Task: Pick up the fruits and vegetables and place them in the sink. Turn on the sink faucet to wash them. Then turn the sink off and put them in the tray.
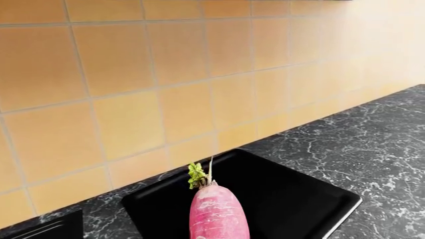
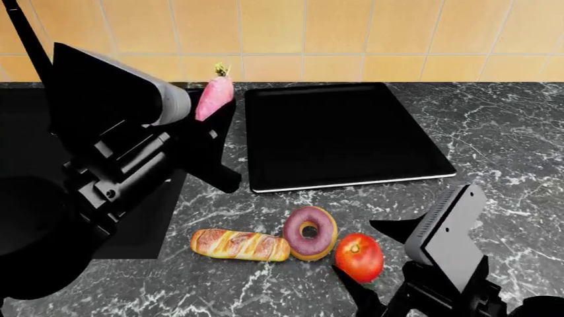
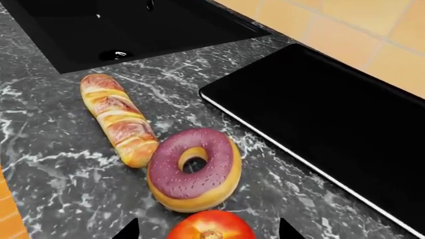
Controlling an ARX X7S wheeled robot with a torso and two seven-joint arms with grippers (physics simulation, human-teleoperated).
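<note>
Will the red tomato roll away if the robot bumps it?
Probably. The tomato is round and glossy, so a nudge could roll it across the flat counter. The donut beside it might block it that way. Its shiny skin may also slip between the right gripper fingers.

Radish (image 1: 218,211) cut off at the 6 o'clock edge of the left wrist view, lower end and holding fingers unseen. Tomato (image 3: 211,226) likewise clipped at 6 o'clock in the right wrist view. Sink (image 3: 126,27) running off at 12 o'clock there, and in the head view mostly hidden behind the left arm. Tray (image 3: 332,119) cropped at 3 o'clock.
</note>
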